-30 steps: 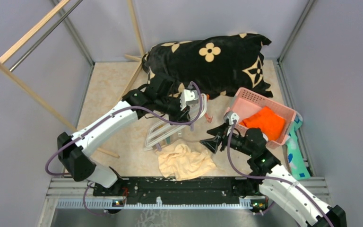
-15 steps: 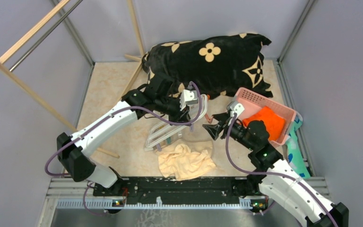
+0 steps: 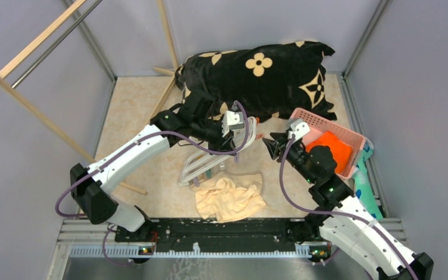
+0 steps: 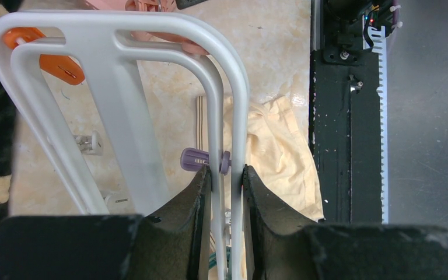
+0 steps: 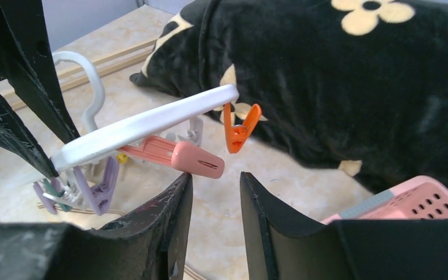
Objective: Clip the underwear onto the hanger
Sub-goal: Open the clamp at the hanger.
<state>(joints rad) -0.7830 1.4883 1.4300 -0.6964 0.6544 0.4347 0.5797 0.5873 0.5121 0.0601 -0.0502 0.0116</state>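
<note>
The white hanger (image 3: pixel 210 163) is tilted above the floor, its far end raised. My left gripper (image 3: pixel 239 140) is shut on its two side bars (image 4: pixel 226 175), a purple clip (image 4: pixel 195 158) just beyond the fingertips. The cream underwear (image 3: pixel 230 197) lies crumpled on the floor below the hanger (image 4: pixel 122 116), and nothing holds it. My right gripper (image 3: pixel 270 144) hovers at the hanger's raised right end. In its wrist view the right gripper (image 5: pixel 214 181) is open with a narrow gap and nothing inside. A pink clip (image 5: pixel 192 158) hangs just above its left finger, and an orange clip (image 5: pixel 238 129) dangles behind.
A pink perforated basket (image 3: pixel 350 140) holding an orange cloth (image 3: pixel 332 149) sits right of the right arm. A black flowered blanket (image 3: pixel 262 73) covers the back. A wooden rack with a metal bar (image 3: pixel 35 111) leans at the left. Grey walls close in both sides.
My right gripper has risen from beside the underwear to the hanger's raised end, and its jaws have narrowed. The left arm and hanger have stayed still.
</note>
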